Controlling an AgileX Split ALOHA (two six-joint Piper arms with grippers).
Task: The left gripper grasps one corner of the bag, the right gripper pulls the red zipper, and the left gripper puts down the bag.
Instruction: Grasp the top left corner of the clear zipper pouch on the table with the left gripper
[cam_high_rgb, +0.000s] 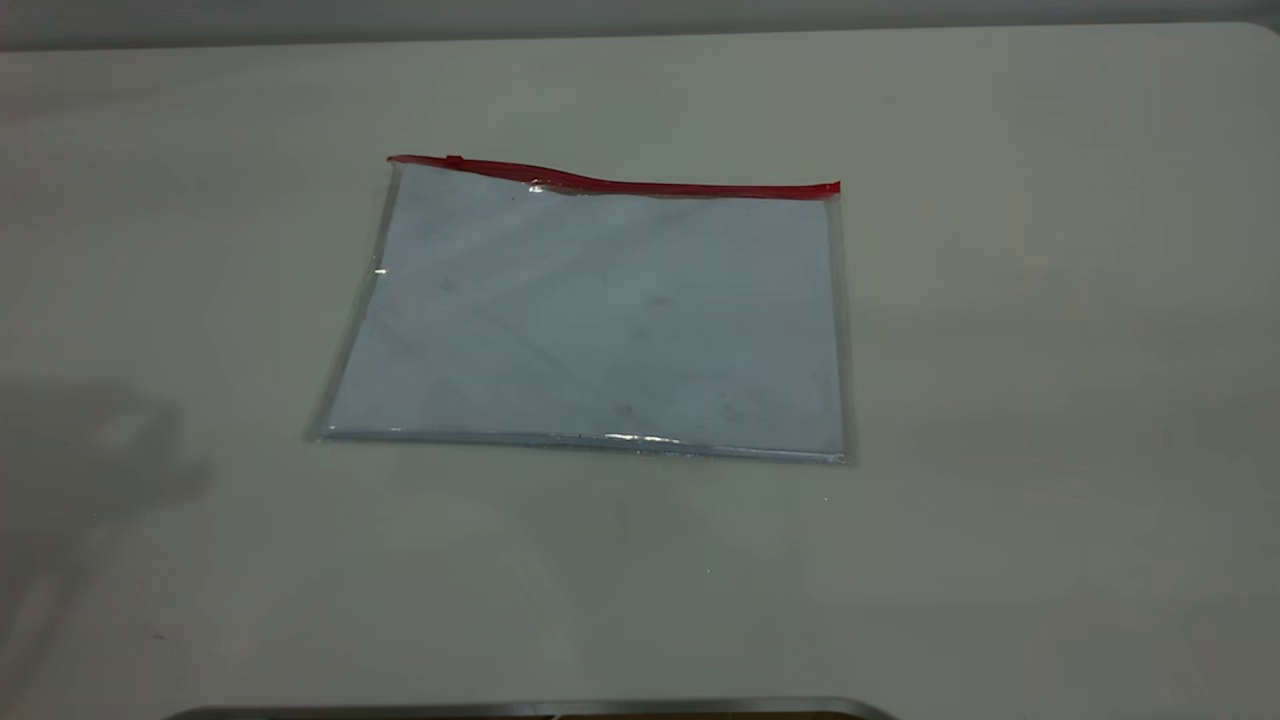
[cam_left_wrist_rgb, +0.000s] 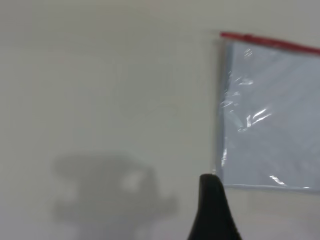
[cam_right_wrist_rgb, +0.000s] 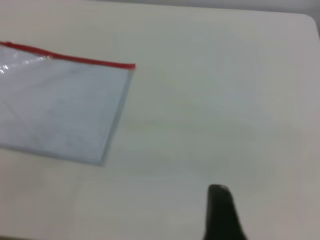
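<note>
Left tool (cam_left_wrist_rgb: 212, 210): black tapered fingertip above the pale desk (cam_high_rgb: 1050, 400); released or clenched, cannot tell.
Right tool (cam_right_wrist_rgb: 222, 212): black, also unclear.
Bag: the flat clear plastic bag (cam_high_rgb: 600, 320) lies untouched mid-desk.
Zipper: thin red zipper strip (cam_high_rgb: 620, 182) on far edge, running left-right.
Nearest corner: left tool's side.

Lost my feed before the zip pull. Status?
Left gripper and right gripper both off the bag. Bag flat on table, red zipper untouched. Nothing in the way.
</note>
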